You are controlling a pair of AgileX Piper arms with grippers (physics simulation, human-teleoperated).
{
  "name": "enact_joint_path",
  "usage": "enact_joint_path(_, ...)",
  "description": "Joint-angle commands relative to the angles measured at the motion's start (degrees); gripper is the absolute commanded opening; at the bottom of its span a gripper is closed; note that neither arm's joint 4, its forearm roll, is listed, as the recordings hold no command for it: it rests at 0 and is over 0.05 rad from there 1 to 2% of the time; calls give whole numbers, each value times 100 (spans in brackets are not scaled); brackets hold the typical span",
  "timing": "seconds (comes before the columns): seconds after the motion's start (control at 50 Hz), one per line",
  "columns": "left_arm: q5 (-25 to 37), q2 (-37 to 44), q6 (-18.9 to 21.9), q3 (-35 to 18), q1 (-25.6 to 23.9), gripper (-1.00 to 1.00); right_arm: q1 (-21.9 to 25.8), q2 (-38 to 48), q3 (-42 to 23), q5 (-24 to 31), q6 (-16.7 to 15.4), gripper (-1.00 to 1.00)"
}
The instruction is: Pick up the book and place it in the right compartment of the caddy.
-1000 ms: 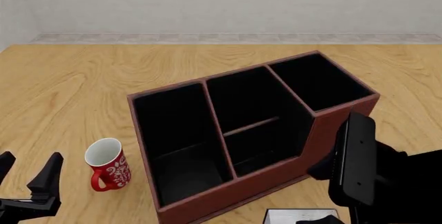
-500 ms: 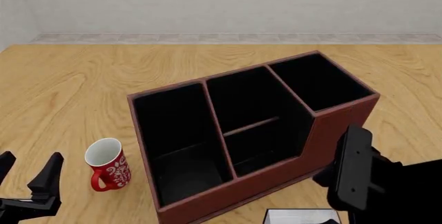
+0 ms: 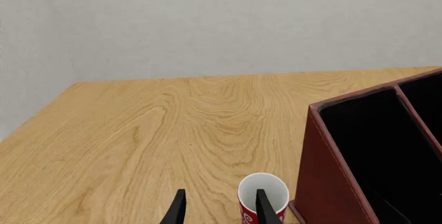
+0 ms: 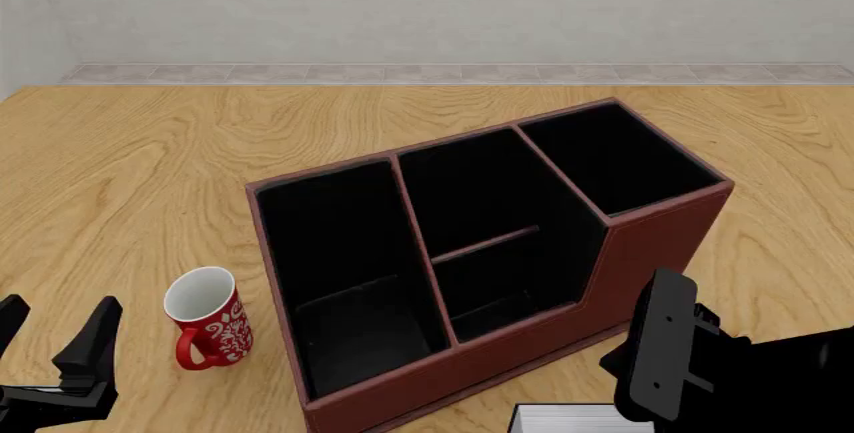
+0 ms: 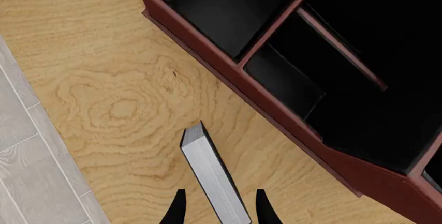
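A: Start at the left edge of the bench. What is there?

B: The left gripper [image 4: 51, 345] hangs low over the near left corner, fingers spread wide with nothing between them. Just to its right stands a red mug [image 4: 208, 318], upright, with a white inside and white swirls on its side. In the left wrist view the mug [image 3: 262, 201] sits just beyond one fingertip, close beside the caddy's end wall.

A: And the caddy?

B: The caddy [image 4: 662, 225] takes up the middle of the bench, set at an angle, reddish-brown outside and black inside. From left to right: a wide low-fronted section, a section split by a crossbar, then the right compartment [image 4: 614, 158] with the tallest walls, which holds nothing.

A: Where is the book?

B: At the near edge, right of centre, in front of the caddy and apart from it. The front view shows only a sliver of the book [image 4: 567, 418]. In the right wrist view the book [image 5: 214, 182] shows its white page edges on the wood.

A: The right claw?

B: The right gripper [image 5: 218, 208] is open, one finger on each side of the book, not closed on it.
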Motion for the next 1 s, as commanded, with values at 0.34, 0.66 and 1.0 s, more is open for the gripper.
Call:
enact_joint_path(0.34,167,-121,66,2,-5,100,47,261,693,-663,180,100)
enact_joint_path(0.66,227,-178,71,2,26,100,169,487,986,-1003,352,100)
enact_joint_path(1.0,94,-60,65,0,30,100,56,392,928,-838,251,-100)
